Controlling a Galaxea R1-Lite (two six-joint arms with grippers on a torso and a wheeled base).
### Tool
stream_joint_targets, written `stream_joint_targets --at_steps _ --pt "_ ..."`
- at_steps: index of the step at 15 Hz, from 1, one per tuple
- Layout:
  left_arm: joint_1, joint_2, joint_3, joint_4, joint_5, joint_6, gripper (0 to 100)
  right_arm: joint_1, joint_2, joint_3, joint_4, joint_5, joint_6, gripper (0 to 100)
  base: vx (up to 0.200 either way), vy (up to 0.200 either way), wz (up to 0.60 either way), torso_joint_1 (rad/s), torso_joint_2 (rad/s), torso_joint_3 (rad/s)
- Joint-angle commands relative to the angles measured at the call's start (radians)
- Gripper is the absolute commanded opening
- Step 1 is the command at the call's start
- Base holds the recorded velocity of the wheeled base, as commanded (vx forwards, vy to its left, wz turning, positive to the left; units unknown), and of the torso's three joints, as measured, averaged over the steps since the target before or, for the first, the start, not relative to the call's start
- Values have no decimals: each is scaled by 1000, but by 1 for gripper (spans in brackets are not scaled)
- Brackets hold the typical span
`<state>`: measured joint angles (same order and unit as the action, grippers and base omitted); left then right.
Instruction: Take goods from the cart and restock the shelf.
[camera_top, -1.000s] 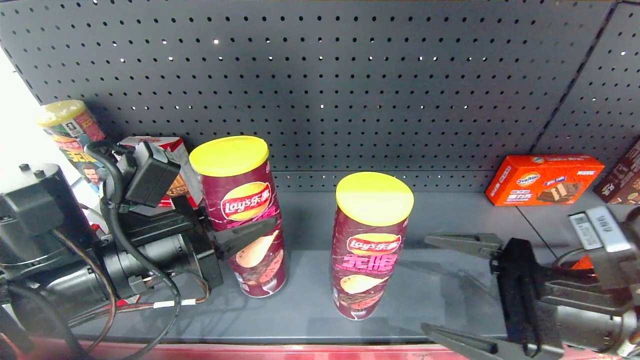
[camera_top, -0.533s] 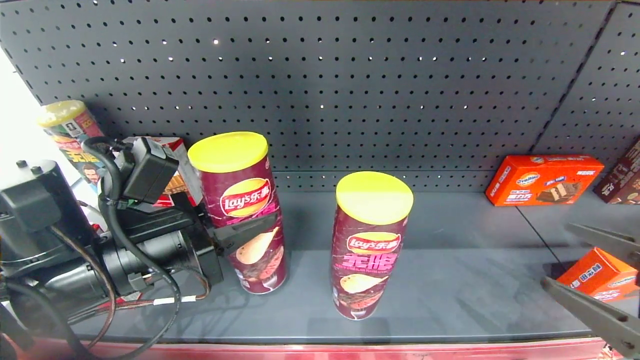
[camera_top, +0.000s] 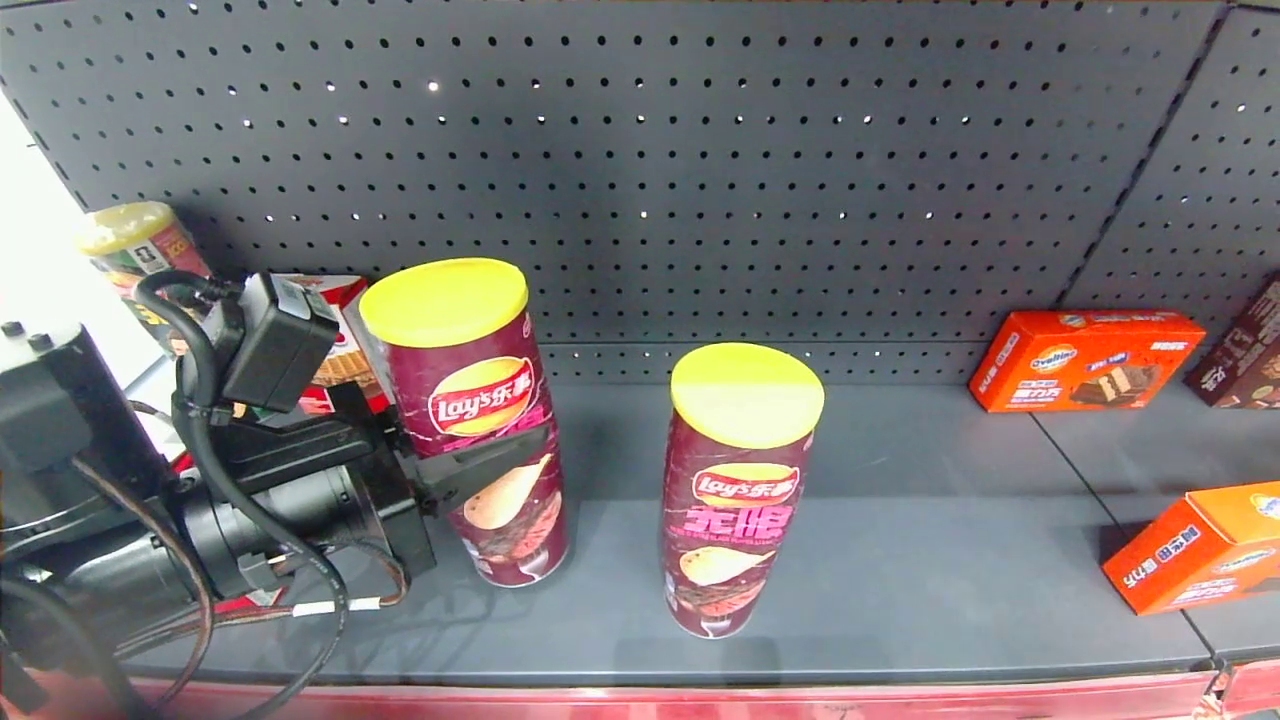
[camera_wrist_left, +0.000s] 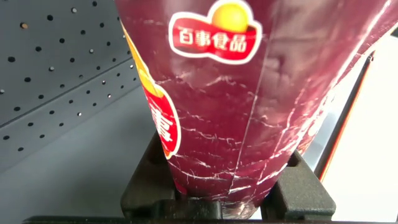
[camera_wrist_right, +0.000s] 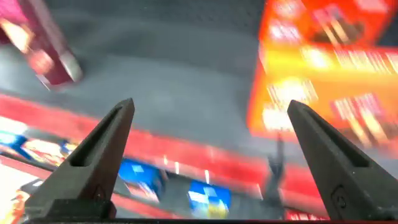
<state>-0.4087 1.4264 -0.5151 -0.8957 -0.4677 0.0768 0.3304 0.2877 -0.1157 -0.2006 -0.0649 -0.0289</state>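
**Left gripper** (camera_top: 478, 452) (camera_wrist_left: 221, 202): the fingers are clamped on the sides of a maroon can (camera_top: 470, 420) (camera_wrist_left: 236, 93) at about mid-height, yellow lid up. The near finger (camera_top: 492, 462) is laid across the label; the far finger is hidden behind the can. The can is tilted slightly. Whether its base touches the shelf (camera_top: 900, 560) cannot be told.

**Second can** (camera_top: 745, 490): stood upright on the shelf, beyond the left fingertips and apart from the held can.

**Right gripper** (camera_wrist_right: 217, 155): the fingers are spread wide, with nothing held between them. An orange box (camera_wrist_right: 323, 81) (camera_top: 1195, 548) is seen past the fingertips, at the shelf's front edge.

**Also listed:** a back box (camera_top: 1085, 358), orange, is laid against the pegboard (camera_top: 700, 180). A red-and-white box (camera_top: 335, 335) is set just behind the left gripper.
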Motion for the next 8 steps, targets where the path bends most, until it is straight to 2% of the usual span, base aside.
stream_joint_targets --at_steps 1,4,8 --pt "-1 -1 -2 0 0 0 0 -17 -249 38 130 -76 1 100 0 0 0 0 0 0" --pt "1 -3 -13 0 -2 0 0 -19 -288 107 158 -211 4 100 0 0 0 0 0 0" --pt "-1 -4 -14 0 -2 0 0 -19 -288 114 148 -214 27 100 0 0 0 0 0 0"
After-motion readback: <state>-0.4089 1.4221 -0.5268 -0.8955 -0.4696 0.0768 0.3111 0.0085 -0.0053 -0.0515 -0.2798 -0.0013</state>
